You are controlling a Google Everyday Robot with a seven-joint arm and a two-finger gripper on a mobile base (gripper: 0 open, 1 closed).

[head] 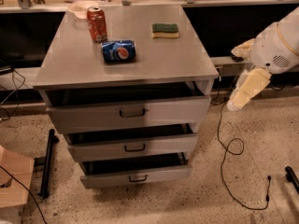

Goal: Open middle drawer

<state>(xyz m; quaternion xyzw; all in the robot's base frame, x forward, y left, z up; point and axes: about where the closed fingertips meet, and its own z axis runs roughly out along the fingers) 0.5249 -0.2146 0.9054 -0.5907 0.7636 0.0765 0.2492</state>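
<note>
1. Middle drawer (159,144): 2nd of 3 in grey cabinet (56,73), front pulled partly out.
2. Gripper (243,96): hangs right of cabinet, apart from it; it is open.
3. On top we log: red can (97,24) upright, blue can (118,51) on side, sponge (165,30).

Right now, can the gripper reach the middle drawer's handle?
Probably yes: the gripper hangs right of the cabinet, apart from it, and nothing stands before the middle drawer or its handle.
</note>
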